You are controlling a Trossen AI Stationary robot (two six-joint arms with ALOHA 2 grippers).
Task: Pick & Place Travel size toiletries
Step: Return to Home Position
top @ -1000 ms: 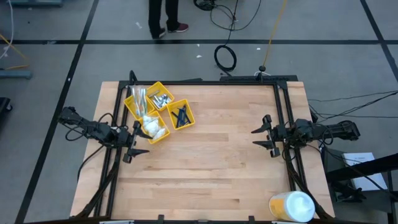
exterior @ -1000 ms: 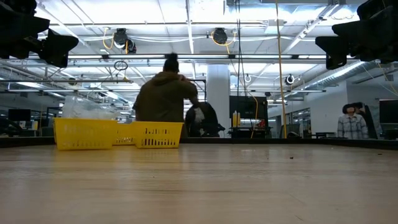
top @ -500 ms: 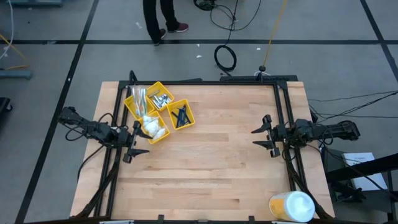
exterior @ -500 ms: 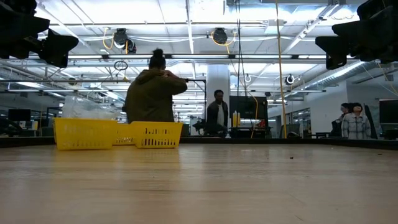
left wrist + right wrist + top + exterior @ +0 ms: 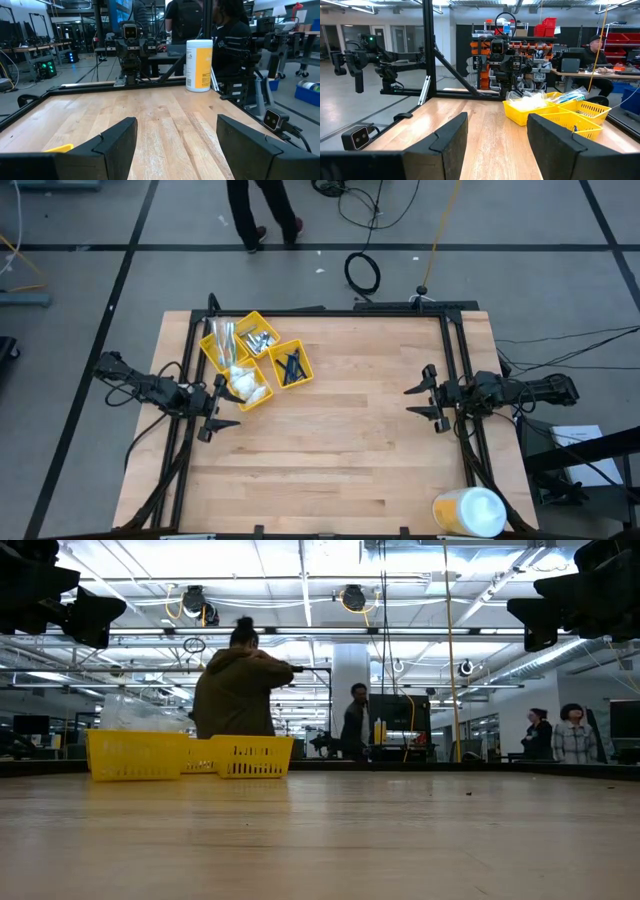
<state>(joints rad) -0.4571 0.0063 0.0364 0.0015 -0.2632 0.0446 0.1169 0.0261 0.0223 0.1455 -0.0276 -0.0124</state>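
The toiletries lie in separate yellow baskets at the table's far left: slim dark blue sticks in one basket, silvery packets in another, clear bags of white fluffy lumps in a third. The baskets also show in the low view and the baskets in the right wrist view. My left gripper hovers open just near of the baskets at the left edge. My right gripper hovers open at the right edge, far from the baskets. Both touch nothing.
A large white-and-yellow round container stands at the near right corner, and the container shows in the left wrist view. A black frame runs along the table's edges. People stand beyond the far edge. Bare wood fills the middle.
Neither arm has moved and nothing on the table has shifted. Only the people in the room beyond the far edge have walked.
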